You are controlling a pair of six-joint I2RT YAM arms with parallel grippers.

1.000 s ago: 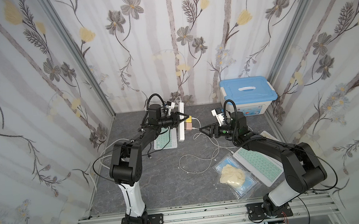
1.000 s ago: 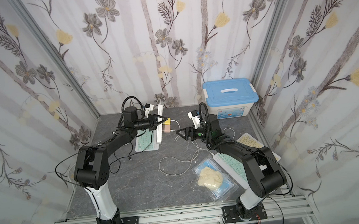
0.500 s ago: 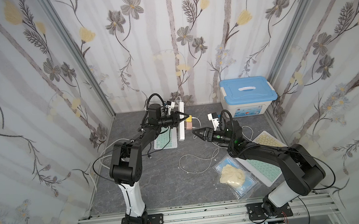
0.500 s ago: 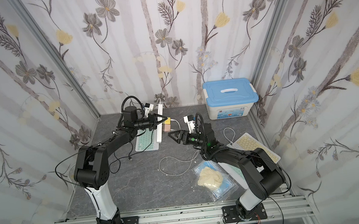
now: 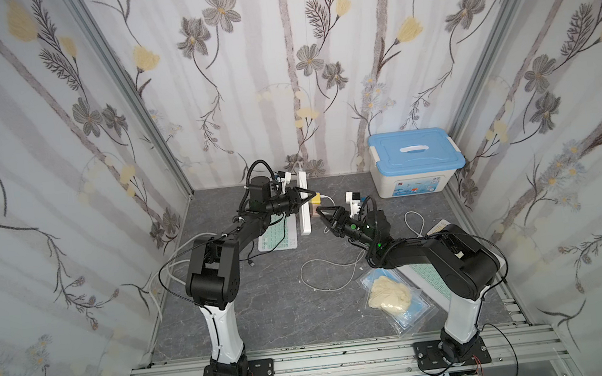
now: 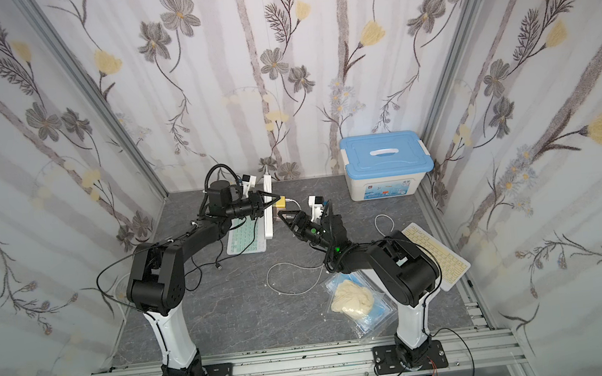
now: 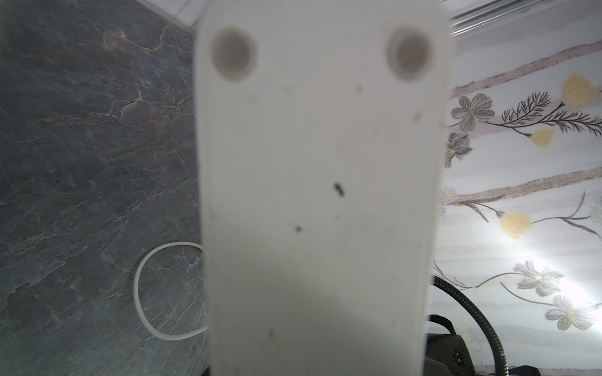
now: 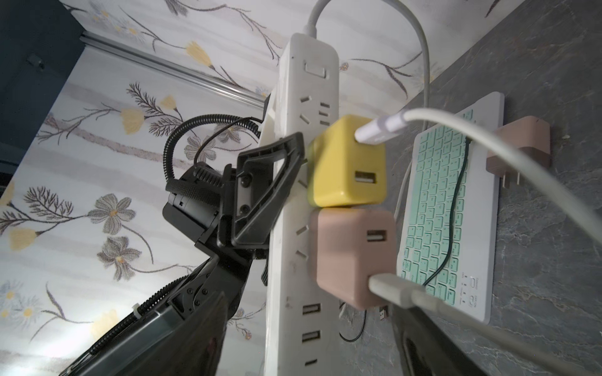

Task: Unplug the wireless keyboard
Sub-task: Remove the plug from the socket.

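Looks barely begun: nothing pulled from a socket yet. Finds the green keyboard (image 5: 278,237) flat on the table (image 5: 267,314), just beside the strip (image 8: 306,97). Holds that strip tipped on edge in the left gripper (image 5: 304,196), jaws clamped across its width. Has the right gripper (image 5: 323,215) near the socket face, jaws spread wide and empty. Shows two adapters seated in the strip, touching each other: the yellow adapter (image 8: 345,169) with a white cable (image 8: 436,116) in it, the pink adapter (image 8: 348,254) with a grey cable (image 8: 423,298) in it. Cannot tell which cable serves the keyboard. Leaves, by this reading, the whole job: choosing which to pull, gripping it, drawing it straight out against the braced strip.

Elsewhere, has the box (image 5: 416,154) at the back, well apart, and a yellow keyboard (image 6: 436,255) beside the right arm's base. Puts a bag (image 5: 390,294) near that base and a loop (image 5: 303,274) of cable mid-table. Finds a spare adapter (image 8: 521,143) unplugged beyond the green keyboard, a thin black lead (image 8: 456,201) across its keys, a loose plug (image 8: 383,314) near the strip. Expects trouble from the white cable crossing the right gripper's approach, and from the packed adapters leaving little finger room.
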